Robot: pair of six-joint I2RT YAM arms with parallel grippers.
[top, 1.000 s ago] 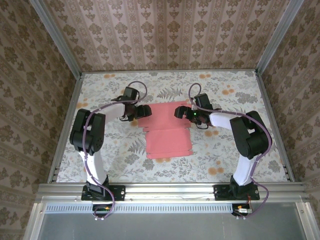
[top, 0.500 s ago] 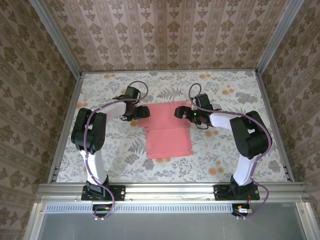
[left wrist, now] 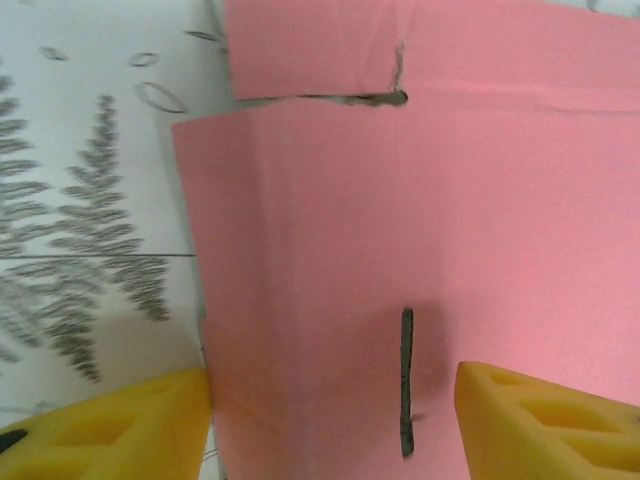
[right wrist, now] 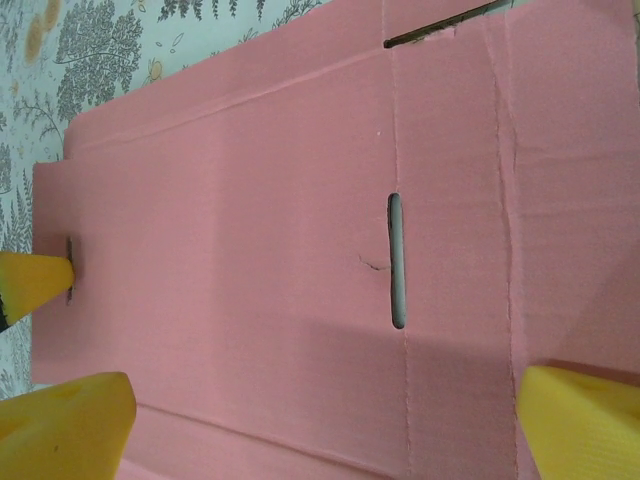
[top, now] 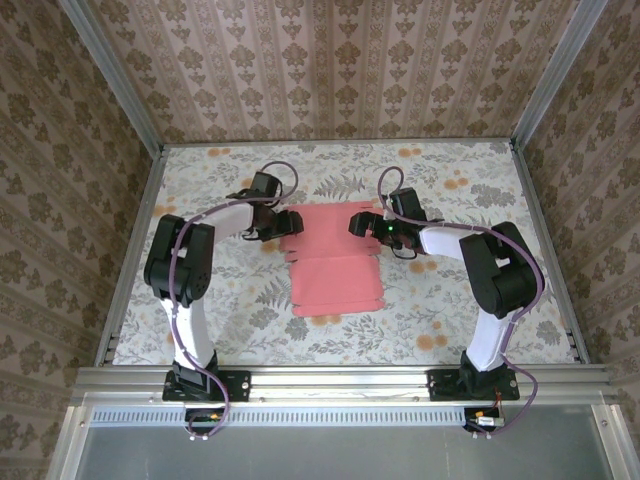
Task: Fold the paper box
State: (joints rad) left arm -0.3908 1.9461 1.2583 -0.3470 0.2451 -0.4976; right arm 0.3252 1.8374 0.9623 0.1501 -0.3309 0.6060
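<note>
The paper box (top: 335, 262) lies flat and unfolded on the table, salmon-pink side up, with creases and narrow slots (right wrist: 397, 260). My left gripper (top: 284, 224) is low at its far left flap (left wrist: 330, 250). Its yellow fingers (left wrist: 110, 430) stand apart, one at the flap's outer edge and the other on the pink card beside a slot (left wrist: 406, 380). From the right, my right gripper (top: 362, 224) hovers over the far right part of the box. Its jaws (right wrist: 320, 430) stand wide open above the card, holding nothing.
The table (top: 450, 320) has a floral cover and is fenced by patterned walls and a metal rail (top: 340, 378) at the near edge. Both arm bases sit on that rail. There is free room around the box on the table's left, right and front.
The left gripper has crept a little right onto the flap and its jaws have narrowed. The right arm has stayed still.
</note>
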